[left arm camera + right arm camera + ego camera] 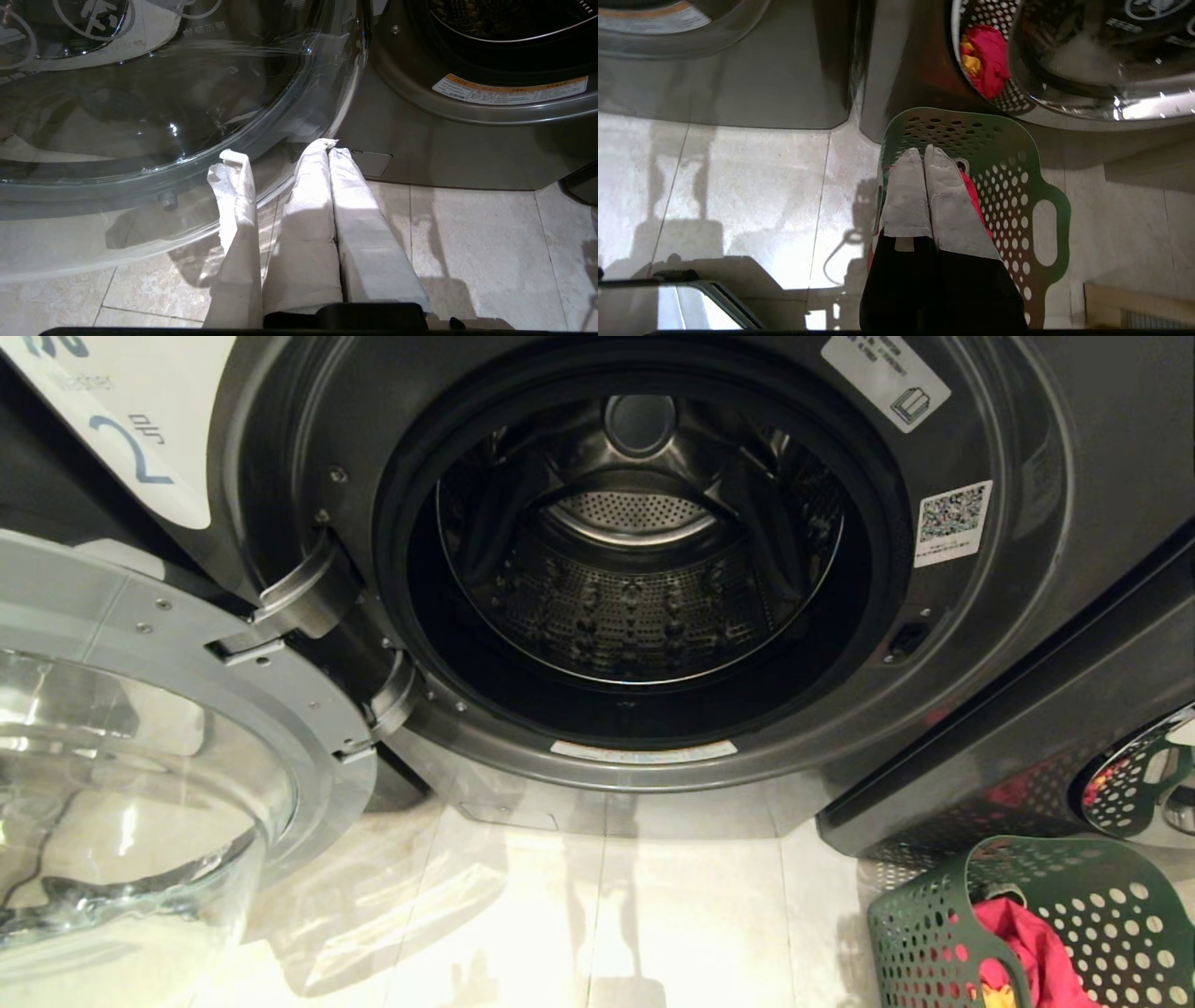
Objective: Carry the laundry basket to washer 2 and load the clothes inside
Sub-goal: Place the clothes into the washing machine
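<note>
Washer 2 (990,644), dark grey with a white label (140,448) bearing a 2, fills the head view. Its glass door (140,756) is swung open to the left and its steel drum (635,588) holds nothing. The dark green laundry basket (1074,905) stands on the floor at the lower right with the pink-red clothes (1027,943) inside. Neither gripper shows in the head view. My right gripper (923,149) is shut and empty, hanging over the basket (1017,186), the clothes (973,196) just beside its fingers. My left gripper (331,145) is shut and empty, low over the tiles beside the open door (140,116).
A second grey washer (1027,747) stands right of washer 2, directly behind the basket. Its chrome-rimmed door (1087,70) mirrors the basket and clothes. Pale floor tiles (653,915) lie between the open door and the basket.
</note>
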You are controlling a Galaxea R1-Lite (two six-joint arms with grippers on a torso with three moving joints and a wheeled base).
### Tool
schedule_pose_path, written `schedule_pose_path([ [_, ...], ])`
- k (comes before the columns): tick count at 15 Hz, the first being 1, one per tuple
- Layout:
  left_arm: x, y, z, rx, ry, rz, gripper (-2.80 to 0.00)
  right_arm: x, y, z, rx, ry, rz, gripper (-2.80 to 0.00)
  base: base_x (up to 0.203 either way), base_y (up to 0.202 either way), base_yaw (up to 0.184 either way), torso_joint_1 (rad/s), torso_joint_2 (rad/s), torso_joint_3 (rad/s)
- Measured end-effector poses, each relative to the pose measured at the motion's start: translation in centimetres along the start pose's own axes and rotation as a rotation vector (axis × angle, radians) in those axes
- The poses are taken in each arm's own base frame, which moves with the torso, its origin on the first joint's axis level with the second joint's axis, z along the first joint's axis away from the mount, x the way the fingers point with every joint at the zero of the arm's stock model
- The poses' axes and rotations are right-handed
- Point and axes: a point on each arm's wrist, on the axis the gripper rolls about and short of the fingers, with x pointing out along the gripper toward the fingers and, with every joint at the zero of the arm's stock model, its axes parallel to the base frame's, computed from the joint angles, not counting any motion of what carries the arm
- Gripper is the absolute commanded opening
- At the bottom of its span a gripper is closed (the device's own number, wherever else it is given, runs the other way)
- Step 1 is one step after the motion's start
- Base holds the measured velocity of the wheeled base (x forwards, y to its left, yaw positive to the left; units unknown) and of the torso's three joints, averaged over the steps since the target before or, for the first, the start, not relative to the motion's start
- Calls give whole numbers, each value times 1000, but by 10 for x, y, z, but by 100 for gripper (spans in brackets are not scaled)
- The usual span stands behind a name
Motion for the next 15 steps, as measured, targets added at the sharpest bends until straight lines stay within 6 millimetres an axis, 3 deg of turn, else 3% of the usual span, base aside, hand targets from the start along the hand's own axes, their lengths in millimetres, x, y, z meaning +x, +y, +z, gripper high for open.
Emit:
schedule_pose_path([
  [6,0,0,0,-2,0,1,-280,57,1,21,194,295,-213,-280,0,0,0,0,0,0],
  [15,0,0,0,-2,0,0,-280,118,-10,-32,292,810,-593,-280,0,0,0,0,0,0],
])
